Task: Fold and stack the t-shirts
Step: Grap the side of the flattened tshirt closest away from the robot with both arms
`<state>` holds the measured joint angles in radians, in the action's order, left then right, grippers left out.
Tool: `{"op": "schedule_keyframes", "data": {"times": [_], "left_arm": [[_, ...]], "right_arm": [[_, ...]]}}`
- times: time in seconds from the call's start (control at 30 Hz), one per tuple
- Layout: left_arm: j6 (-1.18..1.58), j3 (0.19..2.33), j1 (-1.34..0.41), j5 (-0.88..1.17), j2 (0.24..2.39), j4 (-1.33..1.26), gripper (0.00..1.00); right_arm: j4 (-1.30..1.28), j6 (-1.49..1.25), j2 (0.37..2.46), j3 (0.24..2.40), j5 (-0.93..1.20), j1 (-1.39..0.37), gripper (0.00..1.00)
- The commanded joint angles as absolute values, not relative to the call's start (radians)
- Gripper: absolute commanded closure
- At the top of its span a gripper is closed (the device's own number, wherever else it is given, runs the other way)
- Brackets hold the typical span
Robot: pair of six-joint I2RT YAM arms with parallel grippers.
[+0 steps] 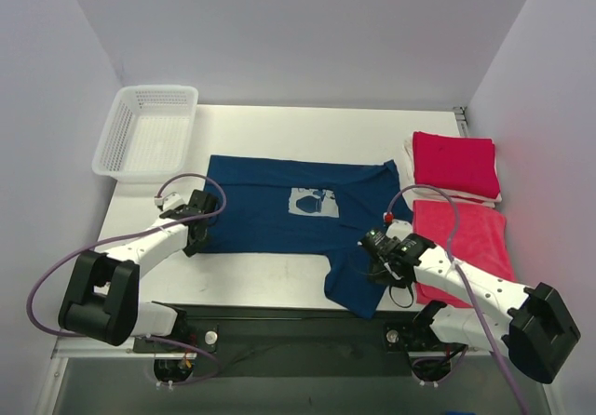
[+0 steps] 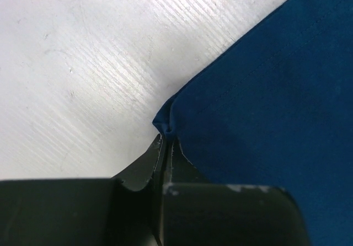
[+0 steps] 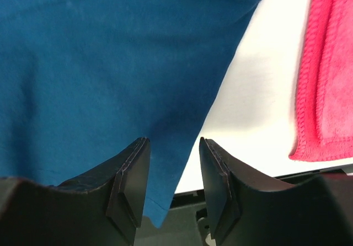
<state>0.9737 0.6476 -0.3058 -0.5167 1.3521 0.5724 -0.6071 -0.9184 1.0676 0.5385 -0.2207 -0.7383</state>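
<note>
The navy t-shirt (image 1: 279,215) with a pale square print lies spread across the middle of the table. My left gripper (image 1: 193,232) is shut on its near left corner (image 2: 165,126), pinching a small fold of cloth. My right gripper (image 1: 377,257) is open over the shirt's near right part, which hangs past the table's front edge. In the right wrist view the blue cloth (image 3: 110,64) lies between and beyond the fingers (image 3: 132,174). One crimson cloth (image 1: 454,162) lies folded at the right back. A red towel (image 1: 463,247) lies flat in front of it.
A white mesh basket (image 1: 147,134) stands at the back left corner. The table's black front rail (image 1: 279,314) runs under the hanging cloth. White walls close in the left, back and right sides.
</note>
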Motion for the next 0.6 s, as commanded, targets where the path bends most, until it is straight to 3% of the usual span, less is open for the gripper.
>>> {"op": "schedule_keyframes", "data": {"times": [0.0,0.3,0.57], "left_arm": [[0.954,0.657,-0.299,-0.512,1.304,0.583,1.00],[0.931,0.689,-0.301,-0.508,1.262,0.600,1.00],[0.925,0.677,-0.301,-0.494,1.262,0.589,1.00]], "right_arm": [[-0.698,-0.957,1.057,0.512,-0.213,-0.785,0.58],[-0.759,-1.061,0.971,0.485,-0.153,-0.952,0.57],[-0.724,-1.100,1.040,0.466,-0.140,-1.064,0.63]]}}
